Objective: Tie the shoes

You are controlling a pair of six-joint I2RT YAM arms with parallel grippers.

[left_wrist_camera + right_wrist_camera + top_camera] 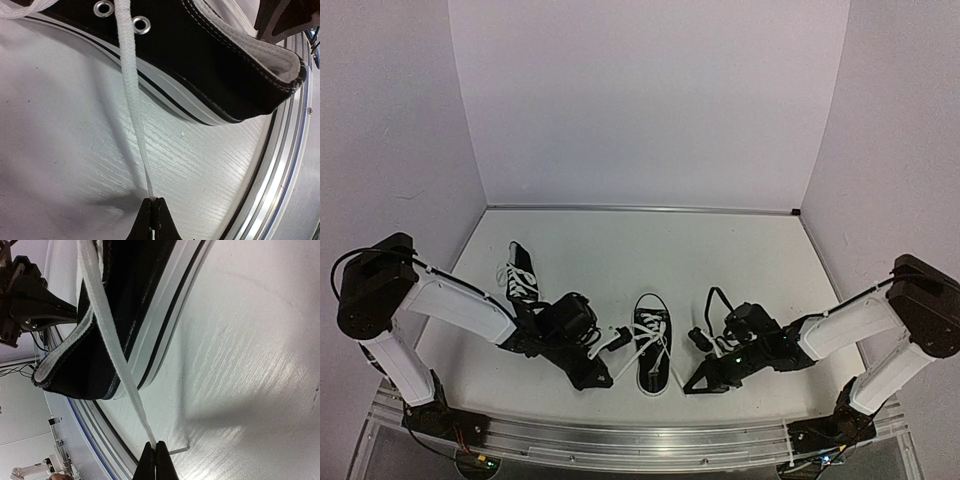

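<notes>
One black sneaker (652, 342) with white laces stands in the middle near the front edge, toe pointing away. The other sneaker (520, 272) lies further back on the left. My left gripper (603, 377) is low at the middle shoe's left side, shut on a white lace (131, 100) that runs taut from the eyelets to the fingertips (153, 201). My right gripper (691, 384) is low at the shoe's right side, shut on the other lace (112, 335) at its tip (155, 445). The shoe's heel and sole show in the left wrist view (215, 60) and the right wrist view (125, 300).
An aluminium rail (640, 440) runs along the table's front edge, close in front of both grippers; it also shows in the left wrist view (280, 150). White walls (640, 100) enclose the white table (740, 260) at the back and sides.
</notes>
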